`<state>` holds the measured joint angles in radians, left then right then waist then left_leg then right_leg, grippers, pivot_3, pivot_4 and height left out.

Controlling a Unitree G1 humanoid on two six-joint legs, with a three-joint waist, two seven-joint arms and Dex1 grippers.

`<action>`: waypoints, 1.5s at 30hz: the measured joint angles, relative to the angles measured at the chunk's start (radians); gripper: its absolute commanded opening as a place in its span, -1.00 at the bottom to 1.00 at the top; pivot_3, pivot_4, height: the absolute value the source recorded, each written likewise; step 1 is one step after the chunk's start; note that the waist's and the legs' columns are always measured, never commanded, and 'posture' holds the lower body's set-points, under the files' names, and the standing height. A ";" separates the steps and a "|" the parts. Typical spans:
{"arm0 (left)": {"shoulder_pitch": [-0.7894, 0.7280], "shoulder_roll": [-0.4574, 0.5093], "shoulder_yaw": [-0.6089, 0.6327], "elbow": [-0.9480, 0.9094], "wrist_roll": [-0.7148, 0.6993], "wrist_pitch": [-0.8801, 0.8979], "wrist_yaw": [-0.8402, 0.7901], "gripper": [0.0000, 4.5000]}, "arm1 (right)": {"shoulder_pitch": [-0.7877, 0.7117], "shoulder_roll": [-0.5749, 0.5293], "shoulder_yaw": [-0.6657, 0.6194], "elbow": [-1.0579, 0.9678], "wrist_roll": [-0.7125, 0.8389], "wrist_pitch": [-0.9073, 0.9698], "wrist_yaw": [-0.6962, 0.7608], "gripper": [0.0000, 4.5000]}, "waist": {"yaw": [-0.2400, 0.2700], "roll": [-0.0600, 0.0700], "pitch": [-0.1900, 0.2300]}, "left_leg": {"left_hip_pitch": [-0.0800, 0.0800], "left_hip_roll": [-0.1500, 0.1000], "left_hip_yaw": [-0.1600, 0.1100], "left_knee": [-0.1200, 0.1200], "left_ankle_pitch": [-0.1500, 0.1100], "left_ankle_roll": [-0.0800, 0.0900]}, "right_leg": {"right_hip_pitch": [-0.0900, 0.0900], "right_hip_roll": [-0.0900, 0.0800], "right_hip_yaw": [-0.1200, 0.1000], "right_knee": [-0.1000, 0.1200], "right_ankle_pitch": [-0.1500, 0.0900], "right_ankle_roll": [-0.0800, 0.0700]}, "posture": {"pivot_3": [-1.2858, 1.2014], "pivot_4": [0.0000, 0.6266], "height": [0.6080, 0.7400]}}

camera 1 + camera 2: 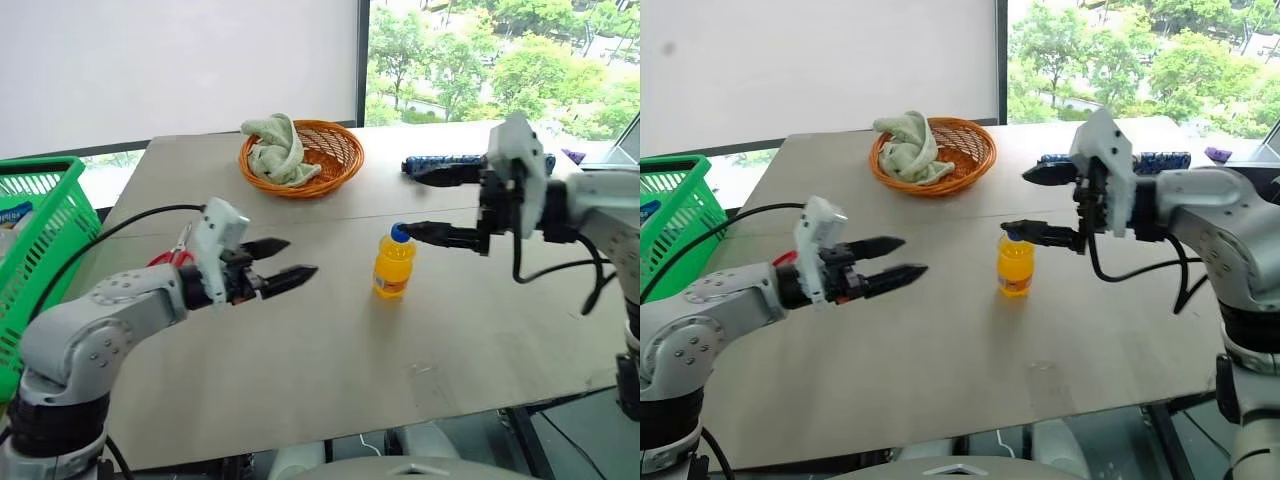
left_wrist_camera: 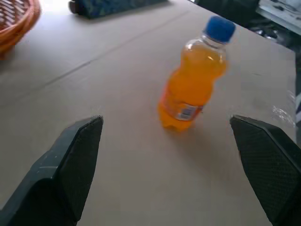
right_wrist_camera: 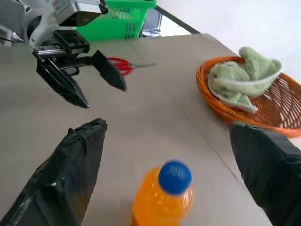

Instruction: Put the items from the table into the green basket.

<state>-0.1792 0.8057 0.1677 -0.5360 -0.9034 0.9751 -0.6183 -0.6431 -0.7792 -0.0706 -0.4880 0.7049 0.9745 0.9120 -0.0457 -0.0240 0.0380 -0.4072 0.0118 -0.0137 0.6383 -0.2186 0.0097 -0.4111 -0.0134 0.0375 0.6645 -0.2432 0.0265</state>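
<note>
Key relation for my next move: the small orange plastic drink bottle with a blue cap [image 1: 394,262] stands upright on the grey-beige panelled worktop [image 1: 330,360], its long axis vertical, between my two arms. My right end effector [image 1: 431,204] hangs spread, its lower finger just beside the cap at cap height, its upper finger well above; I judge this arm the nearer. The bottle's body lies below that finger, so a grasp calls for a descent. My left end effector [image 1: 283,263] is likewise spread and empty, pointing level toward the bottle but well apart from it. The red-handled scissors [image 3: 123,66] lie flat behind the left arm, toward the bright green lattice-sided plastic basket [image 1: 40,215] at the worktop's left edge. The bottle must cross about half the worktop leftward to reach it.
</note>
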 measured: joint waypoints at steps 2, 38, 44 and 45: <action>-0.047 -0.023 -0.109 0.025 0.078 -0.033 -0.012 0.97 | 0.059 -0.019 -0.040 -0.041 0.031 0.031 -0.029 1.00 | -0.008 0.003 0.002 | 0.009 0.000 0.003 0.000 0.000 0.000 | 0.007 0.002 0.004 0.000 -0.003 0.000 | -0.09 -1.00 1.00; -0.334 -0.385 -0.490 0.593 0.640 -0.374 -0.144 0.87 | 0.333 -0.318 -0.208 0.126 0.032 -0.181 0.177 1.00 | -0.168 0.003 0.003 | 0.011 -0.002 0.006 0.010 -0.006 0.009 | 0.012 0.000 0.013 -0.003 -0.005 0.008 | -0.17 -1.00 1.00; -0.322 -0.396 -0.474 0.587 0.642 -0.371 -0.147 0.35 | 0.285 -0.313 -0.138 0.152 0.043 -0.196 0.252 1.00 | -0.167 0.004 0.003 | 0.010 -0.001 0.005 0.009 -0.007 0.009 | 0.012 0.000 0.012 -0.003 -0.004 0.013 | -0.15 -1.00 1.00; -0.316 -0.396 -0.466 0.584 0.638 -0.368 -0.144 0.35 | 0.285 -0.311 -0.134 0.151 0.043 -0.196 0.256 1.00 | -0.167 0.004 0.003 | 0.010 -0.001 0.005 0.009 -0.007 0.010 | 0.012 0.000 0.012 -0.003 -0.004 0.013 | -0.15 -1.00 1.00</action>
<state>-0.4956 0.4095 -0.2980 0.0479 -0.2657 0.6069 -0.7625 -0.3583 -1.0902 -0.2042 -0.3366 0.7481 0.7783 1.1678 -0.2126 -0.0202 0.0411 -0.3970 0.0104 -0.0089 0.6475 -0.2254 0.0195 -0.3988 -0.0131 0.0497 0.6614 -0.2476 0.0396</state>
